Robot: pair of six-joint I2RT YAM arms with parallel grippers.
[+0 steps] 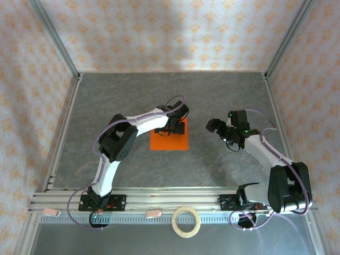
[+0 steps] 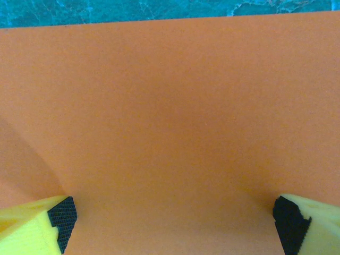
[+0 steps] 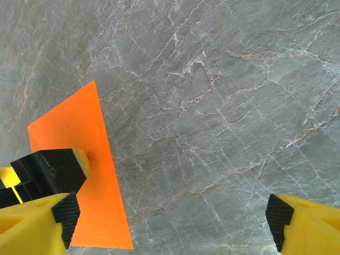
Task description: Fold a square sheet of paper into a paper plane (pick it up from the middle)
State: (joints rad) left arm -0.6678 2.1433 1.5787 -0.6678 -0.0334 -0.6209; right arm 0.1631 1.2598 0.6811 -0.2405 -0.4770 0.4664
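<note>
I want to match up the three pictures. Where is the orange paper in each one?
Top external: the orange paper lies flat in the middle of the marbled table.
Left wrist: the orange paper covers almost everything below a thin strip of table at the top.
Right wrist: the orange paper sits at the lower left.
Shared landmark: the marbled table around the paper.

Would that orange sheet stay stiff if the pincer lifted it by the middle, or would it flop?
Probably flop: the orange sheet looks thin and lies flat, so its edges would likely droop. It seems very light, and on the smooth table it may slide rather than lift. Around the open left pincer its surface seems to dimple softly.
</note>
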